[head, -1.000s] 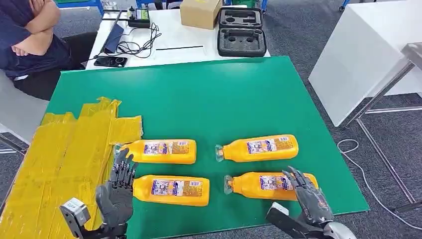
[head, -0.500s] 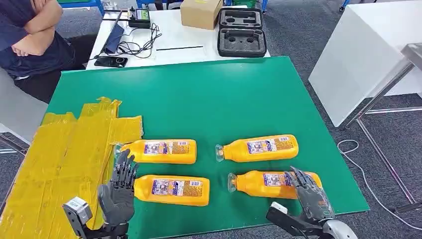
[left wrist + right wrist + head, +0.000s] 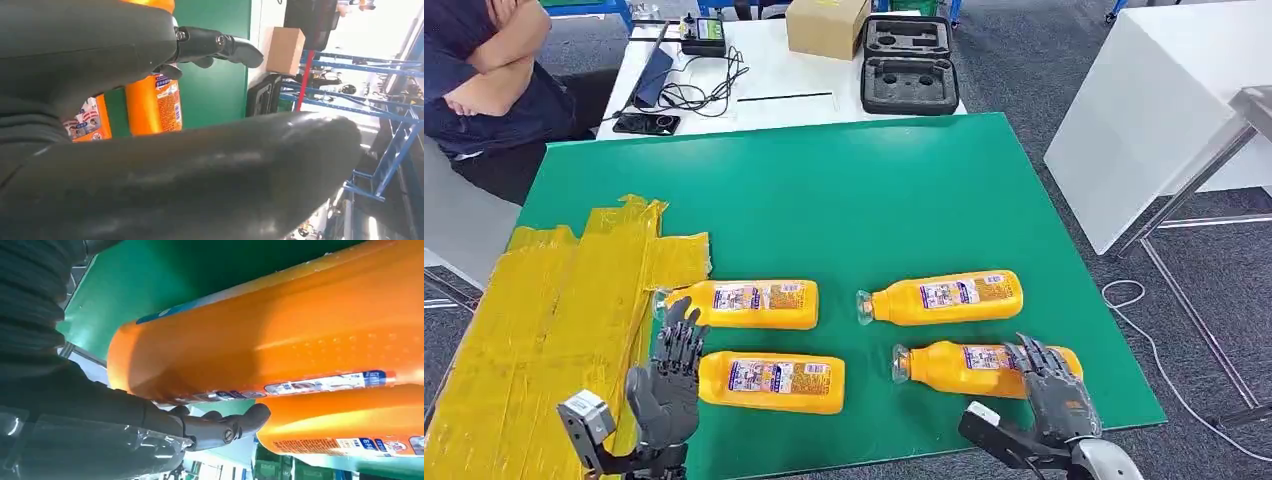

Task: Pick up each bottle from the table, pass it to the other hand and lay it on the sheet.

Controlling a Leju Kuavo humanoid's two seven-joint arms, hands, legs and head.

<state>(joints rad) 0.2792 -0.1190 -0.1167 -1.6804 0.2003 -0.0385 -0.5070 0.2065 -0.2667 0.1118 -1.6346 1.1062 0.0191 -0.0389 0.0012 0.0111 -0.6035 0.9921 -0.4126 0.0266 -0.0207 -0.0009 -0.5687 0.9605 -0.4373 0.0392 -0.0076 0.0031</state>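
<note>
Green table, 4 orange bottles, yellow sheet.

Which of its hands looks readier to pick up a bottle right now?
The right hand: its fingers already lie over the base of the near right bottle. The left hand is open beside the near left bottle, holding nothing.

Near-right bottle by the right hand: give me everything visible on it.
The near-right bottle is orange, plastic-looking, with a pale cap toward the robot's left and a printed label along its side. It lies on its side on the green mat, slightly skewed, at the near right corner. The right hand covers its base end, fingers on the body; whether they fully grip is unclear.
</note>
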